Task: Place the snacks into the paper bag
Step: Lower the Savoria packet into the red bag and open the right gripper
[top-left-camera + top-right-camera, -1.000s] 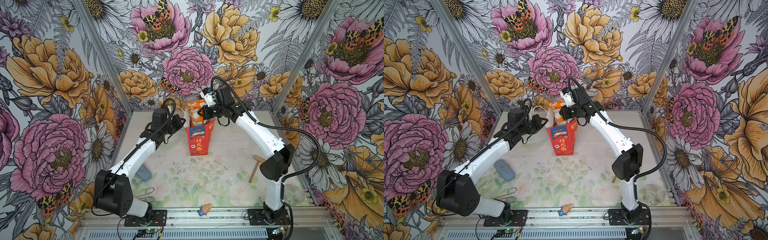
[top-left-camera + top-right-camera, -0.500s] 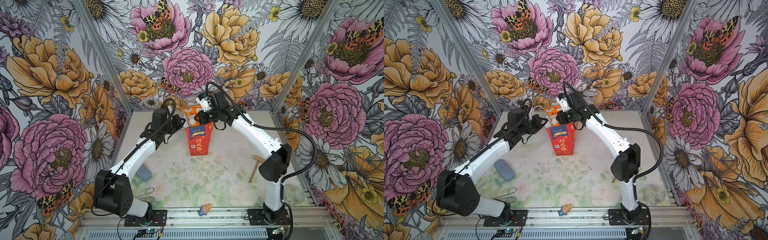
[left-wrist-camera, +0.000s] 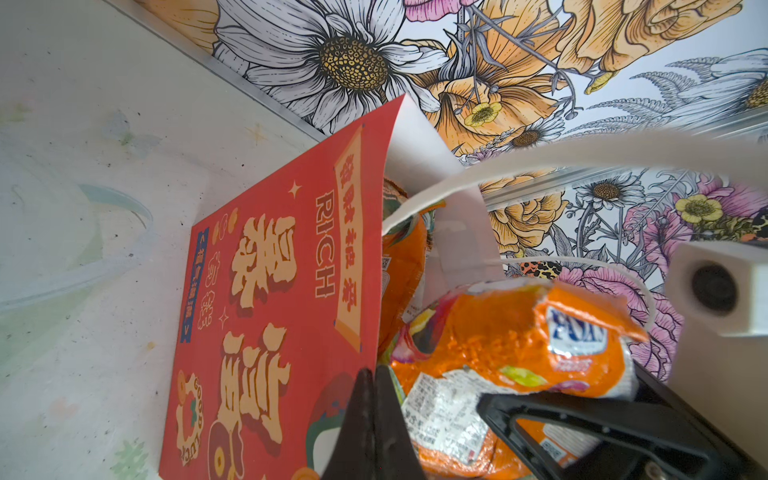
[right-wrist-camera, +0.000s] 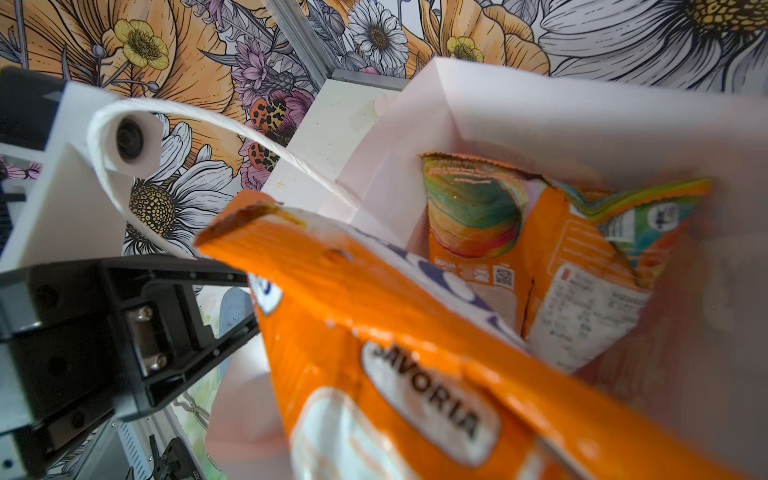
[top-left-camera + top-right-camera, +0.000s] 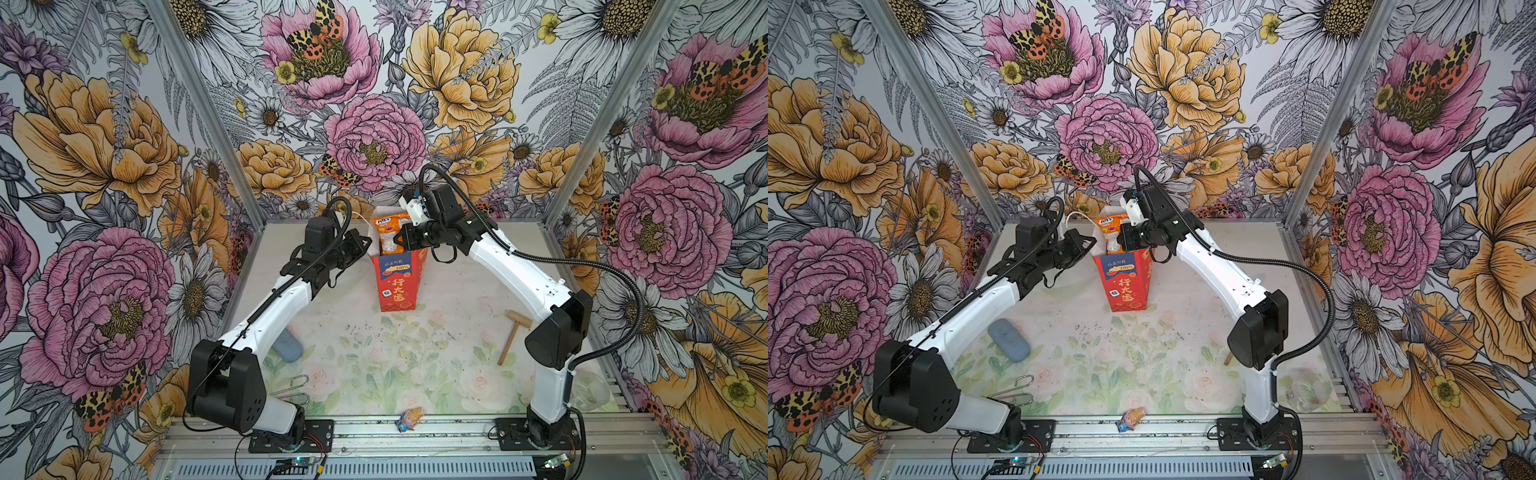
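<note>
L gripper (image 5: 364,244) pinches bag (image 5: 398,284) rim, far centre. R gripper (image 5: 400,238) clamps orange packet (image 5: 386,226) at bag mouth.

The lower part of the orange packet (image 5: 390,232) is hidden inside the paper bag (image 5: 399,286). In a top view the wooden mallet (image 5: 1227,360), at four o'clock on the table (image 5: 1142,332), is almost wholly covered by the right arm (image 5: 1258,332); only its handle tip is seen.
</note>
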You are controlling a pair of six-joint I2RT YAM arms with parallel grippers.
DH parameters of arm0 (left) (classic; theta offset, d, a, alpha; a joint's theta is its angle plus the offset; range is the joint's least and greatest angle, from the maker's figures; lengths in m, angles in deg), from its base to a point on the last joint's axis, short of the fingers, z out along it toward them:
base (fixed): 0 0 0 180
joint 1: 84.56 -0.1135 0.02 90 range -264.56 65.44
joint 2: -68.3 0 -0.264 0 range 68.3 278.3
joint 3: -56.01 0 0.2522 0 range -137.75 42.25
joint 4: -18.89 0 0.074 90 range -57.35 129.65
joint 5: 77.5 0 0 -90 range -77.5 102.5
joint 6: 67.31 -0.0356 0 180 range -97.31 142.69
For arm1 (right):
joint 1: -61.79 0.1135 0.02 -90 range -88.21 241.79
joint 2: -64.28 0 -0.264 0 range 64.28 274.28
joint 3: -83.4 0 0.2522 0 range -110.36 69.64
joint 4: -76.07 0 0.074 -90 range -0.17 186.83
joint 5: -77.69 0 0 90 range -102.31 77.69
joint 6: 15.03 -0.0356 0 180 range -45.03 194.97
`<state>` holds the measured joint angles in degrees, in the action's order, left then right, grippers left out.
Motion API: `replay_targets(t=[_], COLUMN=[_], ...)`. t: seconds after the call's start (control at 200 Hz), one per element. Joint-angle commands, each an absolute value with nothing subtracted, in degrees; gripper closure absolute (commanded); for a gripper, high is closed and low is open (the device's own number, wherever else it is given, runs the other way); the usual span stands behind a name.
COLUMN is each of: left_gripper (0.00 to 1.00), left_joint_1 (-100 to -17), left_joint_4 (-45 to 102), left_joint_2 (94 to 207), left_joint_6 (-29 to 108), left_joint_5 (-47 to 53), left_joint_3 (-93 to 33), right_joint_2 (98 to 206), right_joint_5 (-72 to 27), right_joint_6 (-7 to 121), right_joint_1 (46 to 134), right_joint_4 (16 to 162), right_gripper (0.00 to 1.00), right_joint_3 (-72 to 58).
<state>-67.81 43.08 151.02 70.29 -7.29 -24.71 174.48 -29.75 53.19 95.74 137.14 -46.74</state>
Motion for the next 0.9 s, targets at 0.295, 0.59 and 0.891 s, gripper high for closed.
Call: replay_targets(t=[0.295,0.59,0.891], left_gripper=[1.00,1.00,1.00], left_joint_1=[-67.0,-66.6,-66.6], left_joint_4=[41.0,41.0,41.0], left_joint_2=[150.5,151.0,151.6], left_joint_6=[70.4,70.2,70.3], left_joint_5=[-7.5,-7.9,-7.8], left_joint_3=[-26.2,-26.8,-27.0], right_joint_2=[170.2,170.4,171.8], right_joint_5=[-30.7,-31.0,-31.7], right_joint_6=[48.4,47.6,47.0], right_joint_1=[96.3,96.3,96.3], right_joint_4=[136.1,137.0,140.5], right_gripper=[1.00,1.00,0.87], right_joint_3=[-44.5,-44.3,-46.7])
